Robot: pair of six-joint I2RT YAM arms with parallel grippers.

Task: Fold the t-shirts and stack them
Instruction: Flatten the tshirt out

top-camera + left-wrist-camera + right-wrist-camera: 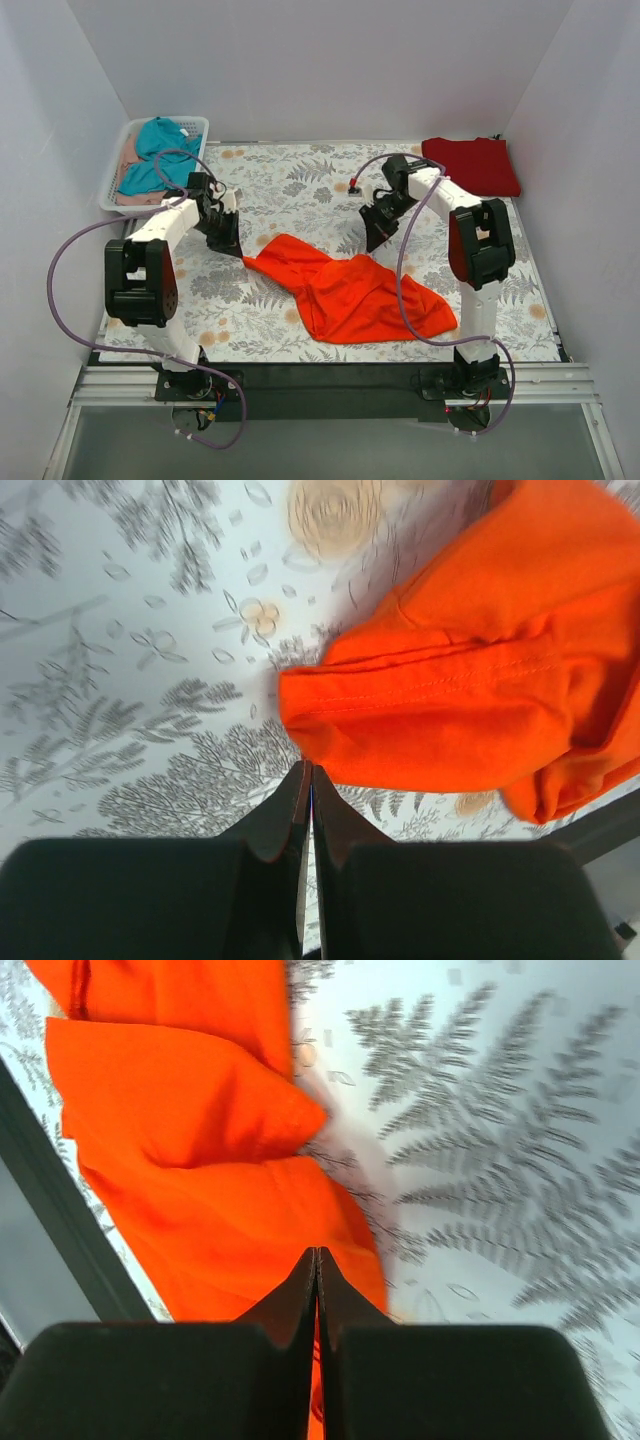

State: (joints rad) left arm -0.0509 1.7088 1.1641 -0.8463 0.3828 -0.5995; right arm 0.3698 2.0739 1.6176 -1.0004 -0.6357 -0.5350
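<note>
The orange-red t-shirt (350,292) lies crumpled in the middle of the table. My left gripper (232,243) is shut, pinching the shirt's left sleeve corner, which stretches out to its tips. In the left wrist view the tips (308,770) meet the sleeve's hem (430,715). My right gripper (377,238) is shut on the shirt's far edge. In the right wrist view the orange cloth (200,1160) runs under and between its tips (316,1255). The crimson t-shirt (472,165) lies folded at the back right corner.
A white basket (112,180) at the back left holds a teal garment (160,150) and a pale pink one (130,160). White walls close in the floral table (290,185) on three sides. A black rail (330,375) runs along the front edge.
</note>
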